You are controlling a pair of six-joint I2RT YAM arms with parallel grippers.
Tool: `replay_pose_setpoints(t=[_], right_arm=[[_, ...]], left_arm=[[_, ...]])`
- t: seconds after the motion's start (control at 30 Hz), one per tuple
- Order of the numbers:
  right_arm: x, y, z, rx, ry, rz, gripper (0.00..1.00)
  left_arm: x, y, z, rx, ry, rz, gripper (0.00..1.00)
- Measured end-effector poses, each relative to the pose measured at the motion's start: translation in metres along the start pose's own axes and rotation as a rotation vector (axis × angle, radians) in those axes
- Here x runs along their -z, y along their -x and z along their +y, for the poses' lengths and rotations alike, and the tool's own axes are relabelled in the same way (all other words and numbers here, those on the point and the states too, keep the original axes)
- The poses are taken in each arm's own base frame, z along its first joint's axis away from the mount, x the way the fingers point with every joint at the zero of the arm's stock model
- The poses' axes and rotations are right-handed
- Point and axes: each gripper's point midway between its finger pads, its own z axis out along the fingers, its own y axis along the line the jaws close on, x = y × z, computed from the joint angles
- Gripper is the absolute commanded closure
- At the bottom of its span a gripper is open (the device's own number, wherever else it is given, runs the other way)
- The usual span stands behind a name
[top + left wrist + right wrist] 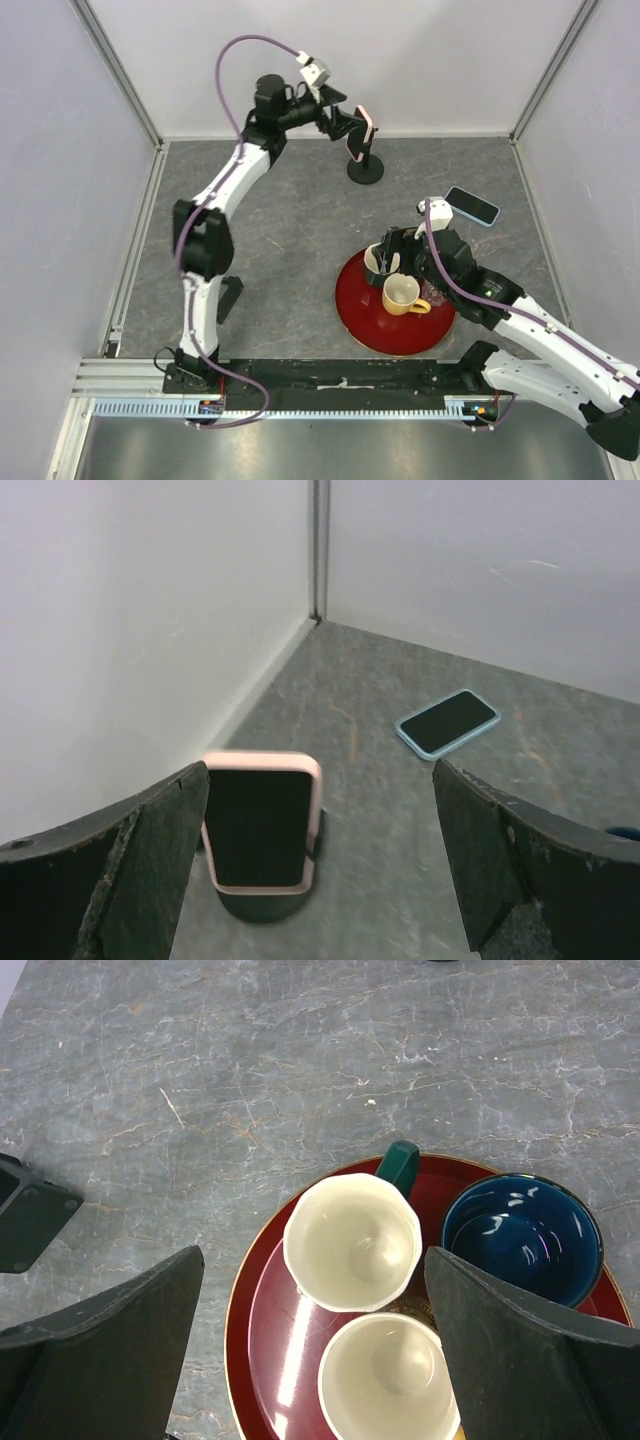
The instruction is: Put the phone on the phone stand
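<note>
We see two slim arms in white shells, the left arm (215, 195) and the right arm (560, 340), each jointed by black housings. A purple cable (228, 62) runs along each. The left wrist bears a pale grey camera box (316, 72). The fingers (110, 880) are matte black wedges with scuffed grey edges.

No text, label, brand or number can be read anywhere.

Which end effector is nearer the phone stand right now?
Left. The left end effector is open right at the stand, beside the pink phone on it. The right end effector hangs over the red tray, well away from the stand.
</note>
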Motion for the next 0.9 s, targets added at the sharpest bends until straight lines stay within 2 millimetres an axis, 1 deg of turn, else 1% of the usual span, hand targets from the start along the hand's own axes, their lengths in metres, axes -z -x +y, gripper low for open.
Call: replay_pose_setpoints(t=[0.07, 0.1, 0.17, 0.2, 0.23, 0.27, 0.3, 0.37, 0.4, 0.43, 0.47, 0.53, 0.6, 0.67, 0.7, 0.73, 0.8, 0.9], right_arm=[[0.0, -0.001, 0.0, 0.002, 0.002, 0.006, 0.02], [0.0, -0.002, 0.0, 0.003, 0.004, 0.009, 0.02], [0.001, -0.003, 0.001, 0.007, 0.007, 0.012, 0.02], [0.001, -0.003, 0.001, 0.01, 0.01, 0.016, 0.02], [0.001, -0.004, 0.001, 0.014, 0.014, 0.02, 0.02], [0.001, -0.005, 0.002, 0.019, 0.019, 0.024, 0.02], [0.001, -0.006, 0.003, 0.023, 0.025, 0.027, 0.02], [0.002, -0.006, 0.004, 0.033, 0.034, 0.029, 0.02], [0.003, -0.006, 0.005, 0.038, 0.043, 0.03, 0.02], [0.005, -0.005, 0.006, 0.043, 0.05, 0.028, 0.02], [0.006, -0.004, 0.006, 0.046, 0.057, 0.025, 0.02], [0.009, -0.002, 0.008, 0.053, 0.074, 0.018, 0.02], [0.011, -0.001, 0.009, 0.059, 0.085, 0.013, 0.02], [0.013, -0.001, 0.011, 0.067, 0.096, 0.013, 0.02], [0.013, -0.001, 0.012, 0.072, 0.102, 0.016, 0.02], [0.013, -0.002, 0.012, 0.078, 0.108, 0.02, 0.02], [0.013, -0.003, 0.014, 0.083, 0.118, 0.025, 0.02], [0.013, -0.005, 0.017, 0.088, 0.136, 0.034, 0.02]], left_arm=[[0.022, 0.015, -0.015, 0.042, 0.046, -0.003, 0.02], [0.034, 0.025, -0.024, 0.057, 0.067, -0.011, 0.04], [0.057, 0.048, -0.041, 0.081, 0.113, -0.039, 0.08], [0.069, 0.059, -0.05, 0.101, 0.143, -0.052, 0.12], [0.081, 0.072, -0.057, 0.121, 0.184, -0.071, 0.12], [0.091, 0.081, -0.062, 0.148, 0.216, -0.084, 0.13], [0.106, 0.09, -0.067, 0.2, 0.286, -0.099, 0.14], [0.127, 0.096, -0.072, 0.289, 0.39, -0.103, 0.14], [0.139, 0.091, -0.071, 0.345, 0.46, -0.087, 0.14], [0.151, 0.082, -0.071, 0.401, 0.532, -0.06, 0.14], [0.164, 0.071, -0.07, 0.45, 0.6, -0.027, 0.14], [0.19, 0.039, -0.07, 0.53, 0.741, 0.059, 0.1], [0.228, -0.004, -0.076, 0.601, 0.904, 0.17, 0.08], [0.273, -0.044, -0.092, 0.657, 1.059, 0.277, 0.05], [0.297, -0.058, -0.103, 0.68, 1.125, 0.318, 0.04], [0.319, -0.069, -0.113, 0.7, 1.185, 0.345, 0.04], [0.358, -0.078, -0.133, 0.747, 1.285, 0.347, 0.03], [0.396, -0.084, -0.153, 0.828, 1.404, 0.302, 0.03]])
